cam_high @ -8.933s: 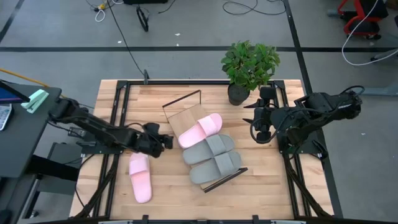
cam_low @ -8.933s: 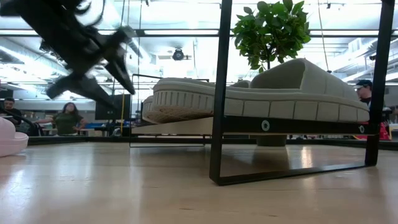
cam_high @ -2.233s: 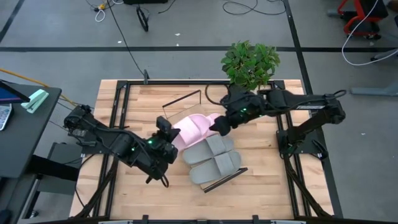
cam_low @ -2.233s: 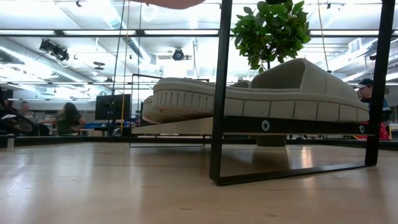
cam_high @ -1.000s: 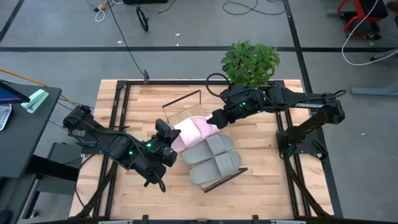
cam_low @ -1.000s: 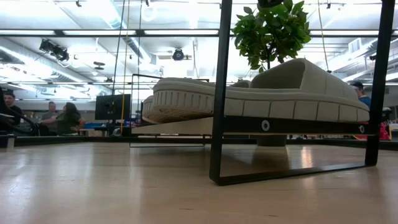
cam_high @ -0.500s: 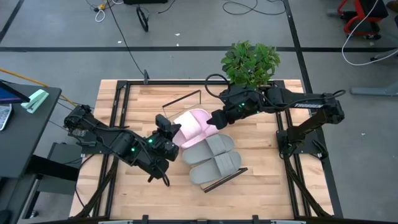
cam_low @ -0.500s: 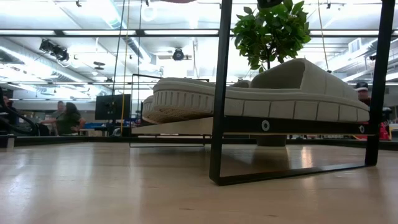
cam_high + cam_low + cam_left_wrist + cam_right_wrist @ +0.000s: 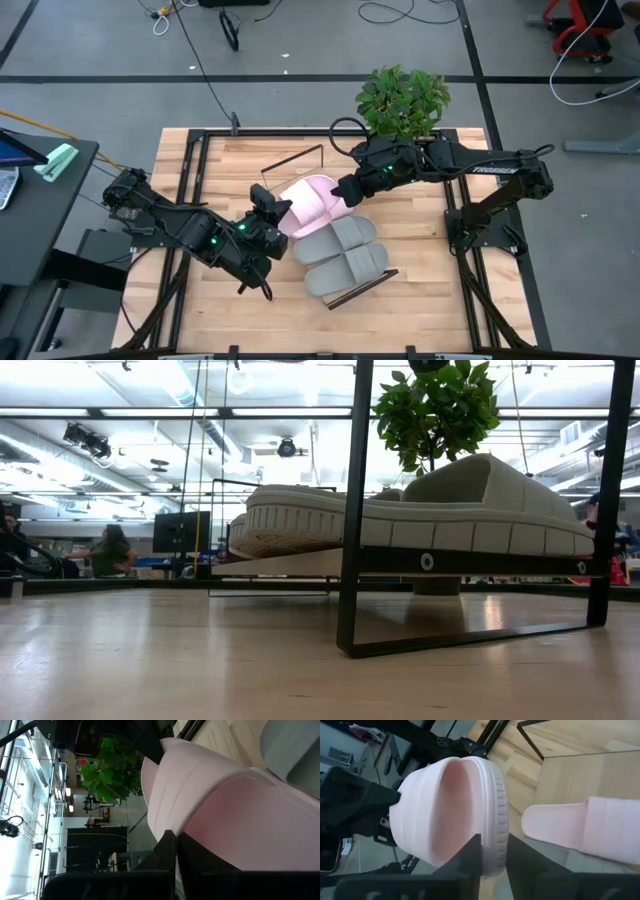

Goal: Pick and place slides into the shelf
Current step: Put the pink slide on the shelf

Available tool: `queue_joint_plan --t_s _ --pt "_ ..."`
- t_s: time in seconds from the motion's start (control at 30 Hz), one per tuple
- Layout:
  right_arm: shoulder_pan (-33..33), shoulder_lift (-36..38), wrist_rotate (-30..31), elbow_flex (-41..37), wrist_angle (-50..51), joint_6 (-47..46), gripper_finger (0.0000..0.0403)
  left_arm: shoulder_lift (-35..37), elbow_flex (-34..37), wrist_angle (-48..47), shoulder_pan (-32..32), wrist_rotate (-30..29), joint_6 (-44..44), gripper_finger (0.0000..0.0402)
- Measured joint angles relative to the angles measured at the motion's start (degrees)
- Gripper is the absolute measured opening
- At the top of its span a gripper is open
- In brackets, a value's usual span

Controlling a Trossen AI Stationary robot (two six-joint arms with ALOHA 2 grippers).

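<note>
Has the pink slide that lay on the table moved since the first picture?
Yes. The pink slide left the bare table and is now held by both grippers over the shelf.

The two grey slides (image 9: 342, 255) fill the near end of the shelf (image 9: 305, 186). The far end has one pink slide on it, toward the plant (image 9: 401, 103).

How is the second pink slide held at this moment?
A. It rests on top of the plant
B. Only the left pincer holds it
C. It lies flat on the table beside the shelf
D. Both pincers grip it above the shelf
D: the pink slide is gripped by the left pincer at one end and the right pincer at the other, above the shelf.
</note>
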State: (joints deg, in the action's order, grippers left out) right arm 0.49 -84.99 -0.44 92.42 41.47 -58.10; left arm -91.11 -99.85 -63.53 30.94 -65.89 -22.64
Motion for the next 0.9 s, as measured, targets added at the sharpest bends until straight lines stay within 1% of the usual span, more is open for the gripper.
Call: queue_joint_plan --t_s 0.13,0.23,0.4,0.63,0.7,0.83,0.9 --pt "0.0 0.0 1.19 0.0 0.0 1.11 0.0043 0.0 0.0 -0.05 -0.03 0.0 0.96 0.0009" --pt "0.02 0.0 2.65 0.0 -0.02 1.66 0.0038 0.0 0.0 -0.07 -0.03 -0.02 1.07 0.0015" --pt "0.04 0.0 5.37 0.0 0.15 2.29 0.0035 0.38 0.0 -0.2 0.29 -1.68 1.05 0.005" --pt "0.01 0.0 9.72 0.0 3.15 2.86 0.0034 0.9 -0.09 0.0 0.81 -4.28 1.02 0.0096" --pt "0.0 0.0 11.45 0.0 4.34 2.78 0.0034 0.9 -0.09 -0.13 0.81 -6.55 1.01 0.0106" --pt "0.09 0.02 15.33 0.0 7.47 2.81 0.0034 0.9 -0.09 -0.13 0.76 -14.27 1.45 0.0123" --pt "0.49 0.02 17.04 0.0 8.34 2.57 0.0034 0.92 -0.09 -0.15 0.61 -17.15 1.76 0.0129"
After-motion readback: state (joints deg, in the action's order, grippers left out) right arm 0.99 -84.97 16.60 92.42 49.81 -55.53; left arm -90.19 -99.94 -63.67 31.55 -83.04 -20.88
